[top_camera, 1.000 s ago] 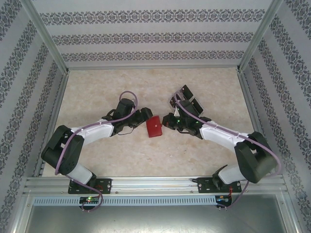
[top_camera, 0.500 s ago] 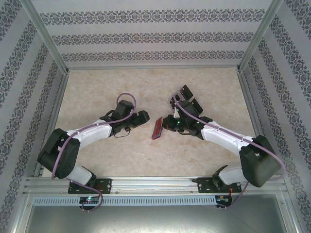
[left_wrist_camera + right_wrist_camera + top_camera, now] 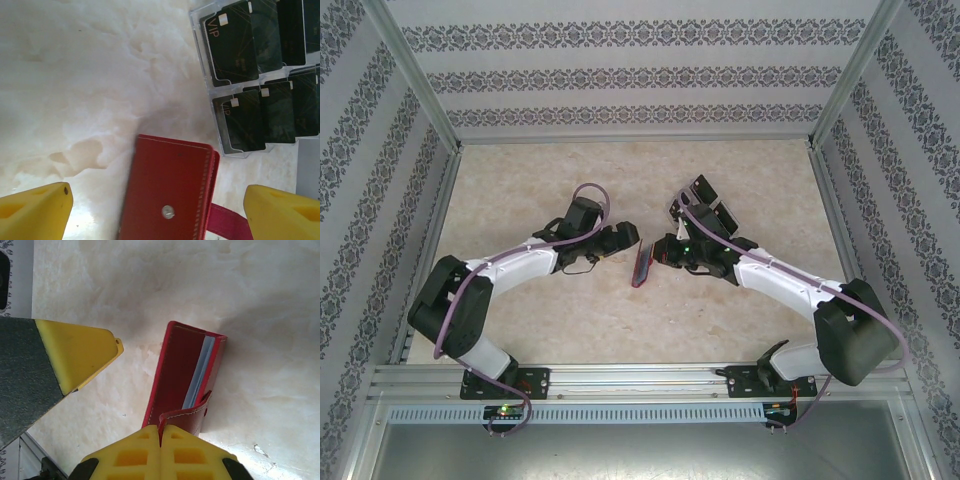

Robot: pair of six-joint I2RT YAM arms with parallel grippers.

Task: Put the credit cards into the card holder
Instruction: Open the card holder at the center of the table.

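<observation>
From above, the small red leather-like folding wallet (image 3: 641, 266) is seen tipped on edge between the left tool (image 3: 626, 237) and the right tool (image 3: 663, 251). At the left wrist, that tool is spread wide and empty, with thin black rectangular cards (image 3: 235, 50) slotted in a clear plastic rack (image 3: 196, 50) just beyond the wallet. At the right wrist, the snap tab (image 3: 186, 415) is pinched in the closed right tool. The wallet is judged light and floppy, best taken by its stitched edge.

Bright, even light; soft shadows
</observation>
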